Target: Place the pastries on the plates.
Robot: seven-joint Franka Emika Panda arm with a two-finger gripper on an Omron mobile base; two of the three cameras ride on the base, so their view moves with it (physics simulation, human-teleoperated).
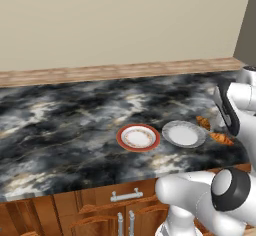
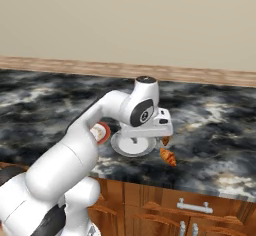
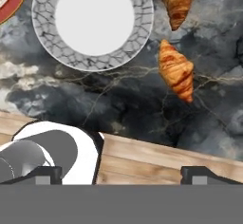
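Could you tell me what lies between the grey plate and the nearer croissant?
Nothing: in the hand view only bare dark marble counter separates the grey plate from the nearer croissant.

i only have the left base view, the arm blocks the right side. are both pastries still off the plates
Observer: Yes. In the hand view both croissants lie on the counter, beside the grey plate, not on it.
Operator: is the gripper holding anything
Observer: No. The gripper is open, fingertips wide apart with nothing between them.
Operator: is the red plate free
Observer: Its patterned centre is bare; the red-rimmed plate sits on the far side of the grey one from the pastries.
Operator: which croissant is nearer the counter's front edge
Observer: The lighter golden-orange one; the darker one lies further back.
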